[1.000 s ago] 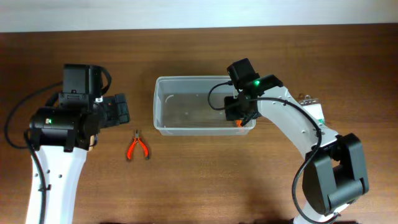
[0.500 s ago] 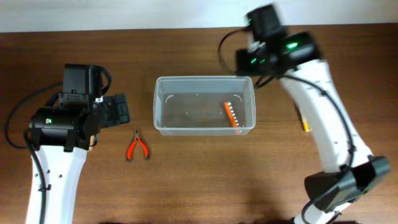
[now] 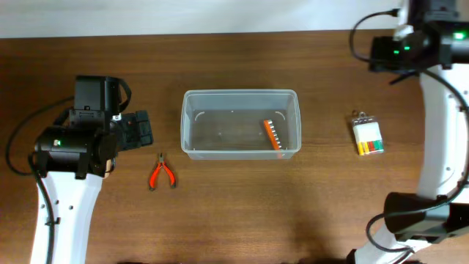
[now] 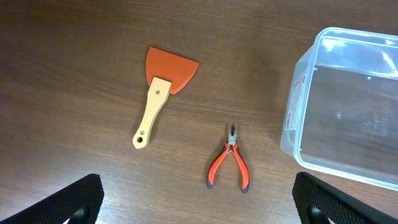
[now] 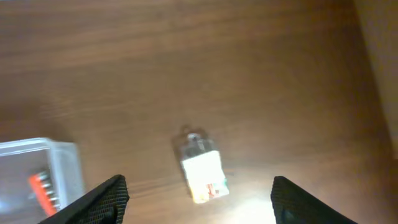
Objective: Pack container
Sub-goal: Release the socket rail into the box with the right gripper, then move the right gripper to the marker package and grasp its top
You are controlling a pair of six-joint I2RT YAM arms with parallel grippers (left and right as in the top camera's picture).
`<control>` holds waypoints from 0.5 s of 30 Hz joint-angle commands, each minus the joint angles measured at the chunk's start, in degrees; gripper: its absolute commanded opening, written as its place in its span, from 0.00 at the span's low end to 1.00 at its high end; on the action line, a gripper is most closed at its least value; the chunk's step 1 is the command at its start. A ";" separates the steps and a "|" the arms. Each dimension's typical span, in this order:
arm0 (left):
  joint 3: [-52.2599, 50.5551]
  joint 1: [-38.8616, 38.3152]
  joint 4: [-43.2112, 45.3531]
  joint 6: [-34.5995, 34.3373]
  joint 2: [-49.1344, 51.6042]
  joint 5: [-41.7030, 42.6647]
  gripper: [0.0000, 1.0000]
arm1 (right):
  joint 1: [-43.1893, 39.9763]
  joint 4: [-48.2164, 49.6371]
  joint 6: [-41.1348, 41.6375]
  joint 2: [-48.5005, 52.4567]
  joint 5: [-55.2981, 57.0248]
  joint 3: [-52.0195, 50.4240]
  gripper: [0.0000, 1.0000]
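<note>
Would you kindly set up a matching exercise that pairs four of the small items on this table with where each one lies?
Things:
1. red-handled pliers
2. orange ridged strip
3. small clear case with coloured contents
4. orange-bladed scraper with a wooden handle

Places:
A. inside the clear plastic container
B. on the table to the right of the container, apart from it
C. wholly visible only in the left wrist view
D. on the table to the left of the container, near its front corner

Pairs: 1-D, 2-A, 3-B, 4-C.

Soft, even light falls from above, the container (image 4: 348, 106) glints, and the right wrist view looks blurred.
</note>
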 commanded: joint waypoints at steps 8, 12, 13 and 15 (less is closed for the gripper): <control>0.00 0.17 -0.04 0.07 -0.28 0.20 0.99 | -8.09 4.44 -5.31 -0.48 0.46 -11.74 0.75; 0.00 0.17 -0.04 0.07 -0.28 0.20 0.99 | -9.14 11.32 -7.30 -0.48 0.52 -24.15 0.75; 0.00 0.17 -0.04 0.07 -0.28 0.20 0.99 | -9.35 14.29 -8.37 -0.48 0.52 -28.35 0.76; 0.00 0.17 -0.04 0.07 -0.28 0.20 0.99 | -9.68 18.91 -9.79 -0.48 0.52 -33.79 0.76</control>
